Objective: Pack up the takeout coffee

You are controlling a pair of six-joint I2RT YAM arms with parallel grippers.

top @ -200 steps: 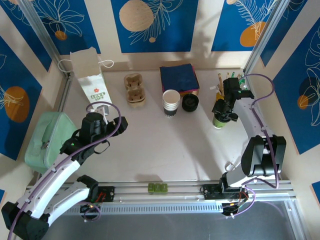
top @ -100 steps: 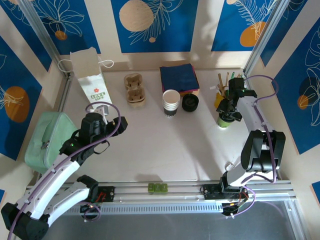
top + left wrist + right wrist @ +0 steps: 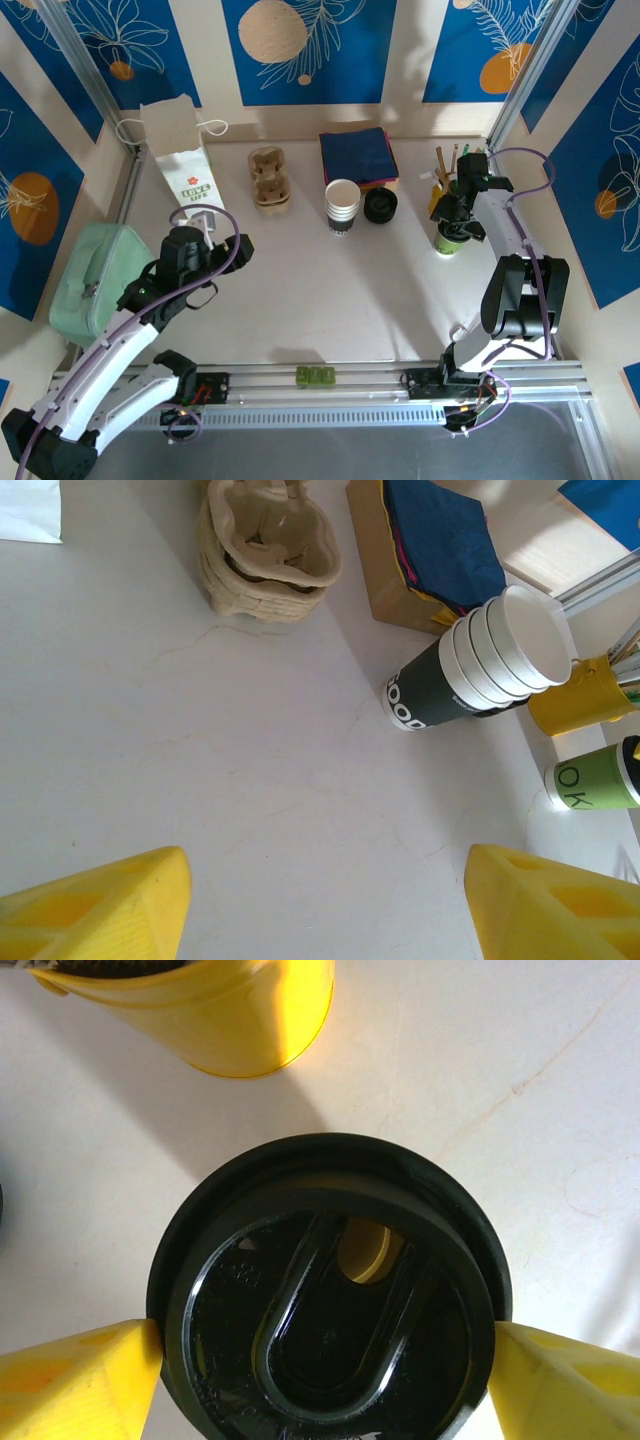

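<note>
Releasing takeout coffee (image 3: 447,243) at black lid with right pincer (image 3: 322,1365), fingertips opening on both sides; on counter (image 3: 250,780) far right, just beside yellow holder (image 3: 210,1010). Holding left pincer (image 3: 325,900) released, spread wide, well apart from cup stack (image 3: 480,670).

The table (image 3: 330,300) has a pale, off-white top with thin hairline cracks. It is lit from above, so soft shadows lie on it. At the back and at both sides stand cream walls (image 3: 405,50) that carry blue panels (image 3: 340,60) with white leaf drawings and orange and beige circles. Slanted aluminium posts (image 3: 88,80) rise at the back corners. An aluminium rail (image 3: 350,395) runs along the near edge, with a grey surface (image 3: 380,450) below it.
</note>
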